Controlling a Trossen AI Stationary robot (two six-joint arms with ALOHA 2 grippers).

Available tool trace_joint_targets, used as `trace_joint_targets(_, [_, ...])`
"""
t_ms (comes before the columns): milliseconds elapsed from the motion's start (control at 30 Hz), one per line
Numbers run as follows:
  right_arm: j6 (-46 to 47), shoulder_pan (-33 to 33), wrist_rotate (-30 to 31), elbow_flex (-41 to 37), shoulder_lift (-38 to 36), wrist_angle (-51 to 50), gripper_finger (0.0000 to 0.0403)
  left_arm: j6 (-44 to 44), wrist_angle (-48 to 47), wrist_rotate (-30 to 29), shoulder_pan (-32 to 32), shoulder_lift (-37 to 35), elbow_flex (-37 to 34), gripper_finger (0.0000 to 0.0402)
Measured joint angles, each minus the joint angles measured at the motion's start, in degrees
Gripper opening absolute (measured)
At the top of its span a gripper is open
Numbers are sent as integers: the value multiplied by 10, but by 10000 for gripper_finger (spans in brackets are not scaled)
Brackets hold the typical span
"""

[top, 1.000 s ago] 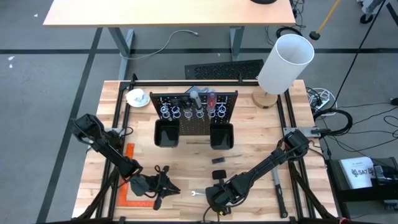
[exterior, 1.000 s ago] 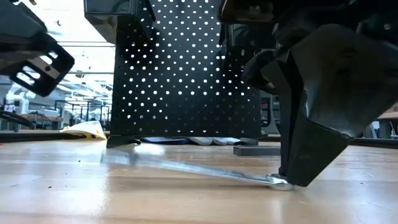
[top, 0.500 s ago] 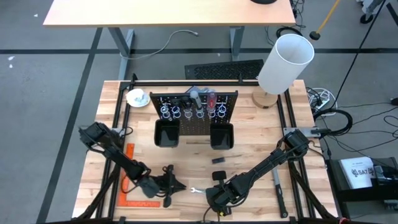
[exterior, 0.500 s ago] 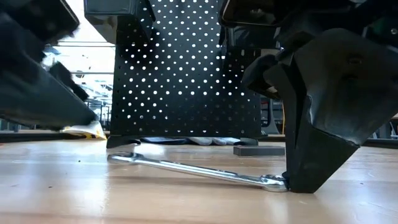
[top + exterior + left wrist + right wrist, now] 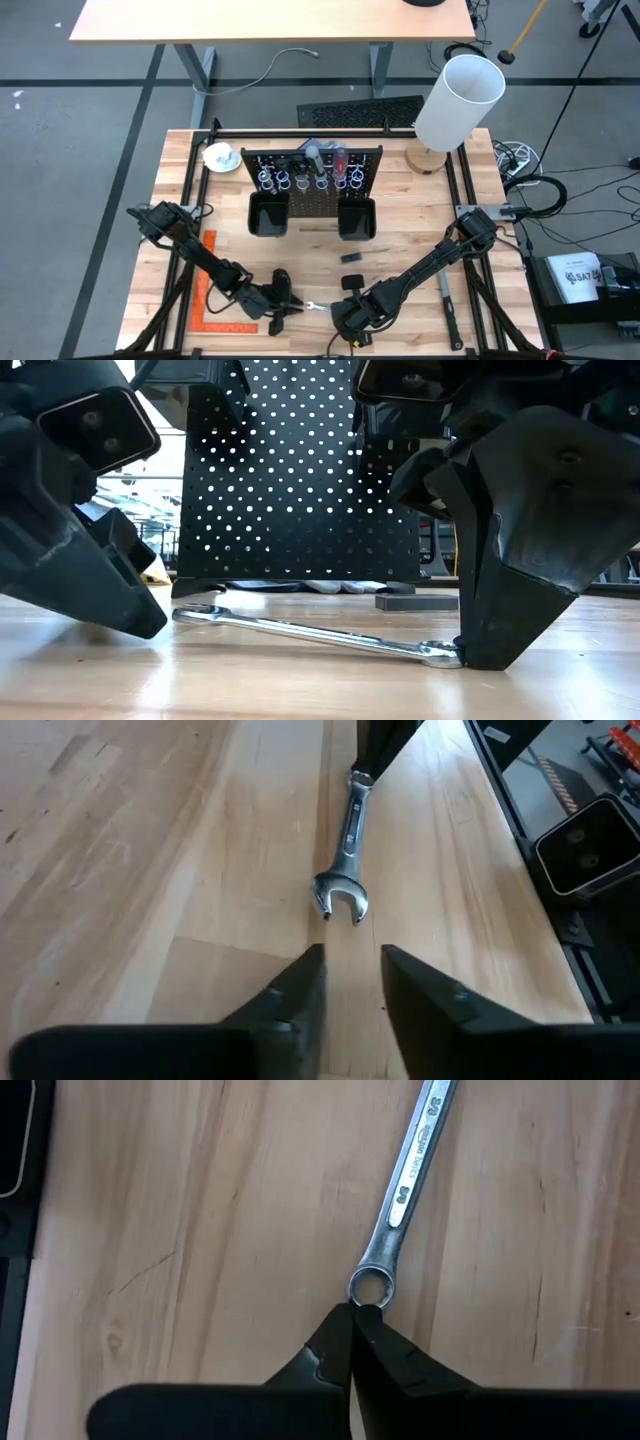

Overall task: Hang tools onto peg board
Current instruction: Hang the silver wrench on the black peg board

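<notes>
A silver combination wrench (image 5: 347,850) lies flat on the wooden table (image 5: 420,230), its open-jaw end just ahead of the left gripper (image 5: 350,982), whose fingers stand slightly apart, holding nothing. The right gripper (image 5: 354,1325), pinched shut, touches the ring end. Only the high view shows the peg board's (image 5: 315,195) ring holders.

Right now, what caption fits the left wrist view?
Left pincer, fingers apart, lines up on the open end of a silver wrench lying on the wooden table.

A silver wrench (image 5: 318,635) lies on pale striped wood (image 5: 400,240) before the black, hole-dotted peg board (image 5: 300,470).
</notes>
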Motion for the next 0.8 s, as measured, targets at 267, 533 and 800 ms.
trace_joint_targets(267, [0,0,2,0,0,0,0,18,22,-12,0,0,0,171])
trace_joint_targets(533, [0,0,2,0,0,2,0,16,21,-31,6,0,0,171])
trace_joint_targets(800, [0,0,3,0,0,3,0,0,21,-18,8,0,0,171])
